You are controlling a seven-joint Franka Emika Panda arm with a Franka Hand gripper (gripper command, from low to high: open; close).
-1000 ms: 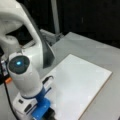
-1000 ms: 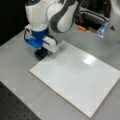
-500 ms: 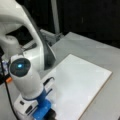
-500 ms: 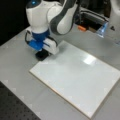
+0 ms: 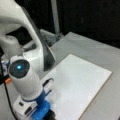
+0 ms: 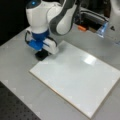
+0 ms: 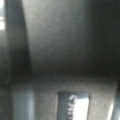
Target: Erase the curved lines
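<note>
No curve lines show on the board (image 6: 75, 75) in both front views, and the gripper (image 6: 42, 53), holding a black eraser (image 6: 41, 55), has moved slightly toward the board's corner at a front view's left, so erasing seems about finished.

I cannot make out the curve lines in either front view: the white board (image 6: 77, 80) reads as a clean, glossy sheet with only a bright glare patch on it. From the claw (image 6: 42, 54), which sits low at the board's corner at a front view's left, the bare white surface runs away toward that view's right and bottom. The wrist view gives me only dark blur, no stroke.
</note>
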